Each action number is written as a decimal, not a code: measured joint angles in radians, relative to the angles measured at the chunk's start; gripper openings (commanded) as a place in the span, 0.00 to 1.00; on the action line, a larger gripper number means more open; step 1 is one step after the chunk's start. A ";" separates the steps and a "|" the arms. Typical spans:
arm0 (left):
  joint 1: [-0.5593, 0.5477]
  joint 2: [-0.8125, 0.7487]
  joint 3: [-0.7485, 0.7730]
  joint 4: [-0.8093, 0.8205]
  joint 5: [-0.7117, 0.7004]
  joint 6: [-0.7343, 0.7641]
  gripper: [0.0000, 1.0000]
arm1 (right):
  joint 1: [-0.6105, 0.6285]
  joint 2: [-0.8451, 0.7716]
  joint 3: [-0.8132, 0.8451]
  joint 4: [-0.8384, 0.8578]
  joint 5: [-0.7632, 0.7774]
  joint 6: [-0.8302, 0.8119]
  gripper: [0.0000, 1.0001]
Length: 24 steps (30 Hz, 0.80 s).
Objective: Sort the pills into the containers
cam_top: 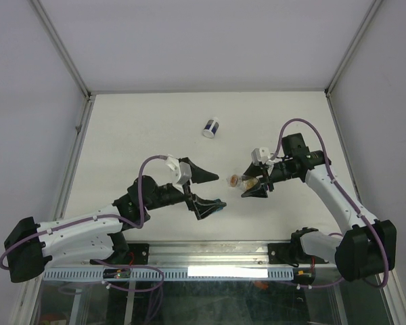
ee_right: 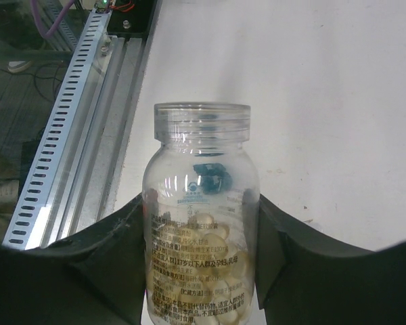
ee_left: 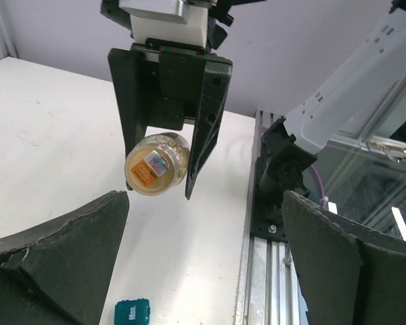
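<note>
Right wrist view: my right tool (ee_left: 164, 145) is clenched on the bottle (ee_right: 200, 203) at mid-frame, with pills (ee_right: 203, 261) heaped in its lower half. Left tool (cam_top: 215, 191) gapes, holding nothing. I'd tip the bottle slowly, mouth low over the surface (ee_right: 325, 101), so the pills don't scatter.

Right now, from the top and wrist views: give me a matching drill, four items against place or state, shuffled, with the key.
Items
1. left gripper
2. right gripper
3. white jar with dark-blue band
4. teal block

Place or state
A. on the table, beneath the left gripper
B. shut on the clear pill bottle, held off the table
C. open, holding nothing
D. alone on the table, beyond both grippers

Pairs: 1-C, 2-B, 3-D, 4-A
</note>
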 measured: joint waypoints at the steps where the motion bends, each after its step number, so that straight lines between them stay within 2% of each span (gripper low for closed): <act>1: 0.000 0.001 -0.002 0.000 0.011 0.010 0.99 | 0.000 0.000 0.000 0.000 0.000 0.000 0.00; 7: 0.000 0.002 -0.008 0.006 0.073 0.095 0.99 | 0.000 0.000 0.000 0.000 0.000 -0.003 0.00; 13: 0.000 0.000 -0.013 0.007 0.078 0.197 0.99 | 0.000 0.000 0.000 0.000 0.000 -0.007 0.00; 24: 0.000 -0.023 -0.034 0.029 0.081 0.267 0.99 | 0.000 0.000 0.000 0.000 0.000 -0.011 0.00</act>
